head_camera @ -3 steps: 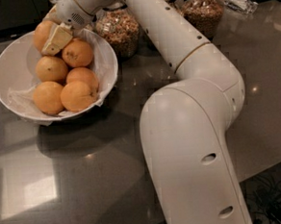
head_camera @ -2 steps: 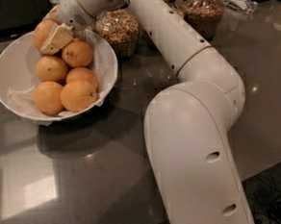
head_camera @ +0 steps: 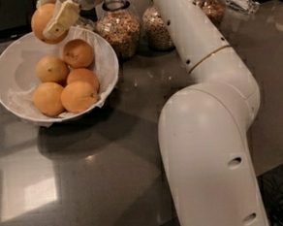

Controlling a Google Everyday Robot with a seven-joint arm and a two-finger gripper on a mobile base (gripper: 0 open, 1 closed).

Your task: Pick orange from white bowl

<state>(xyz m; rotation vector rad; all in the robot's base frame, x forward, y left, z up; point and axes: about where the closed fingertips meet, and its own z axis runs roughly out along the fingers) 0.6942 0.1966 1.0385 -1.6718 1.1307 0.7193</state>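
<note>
**Tool clamped on the orange.**
Fruit hangs over the white bowl, at its far rim; exit lies upward.

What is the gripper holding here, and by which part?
The gripper, above the white bowl's far rim, clamps a round dull-orange orange across its sides.

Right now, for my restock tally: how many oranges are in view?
6: one orange in the gripper over the white bowl's rim; five more inside it. Others may hide beneath.
</note>
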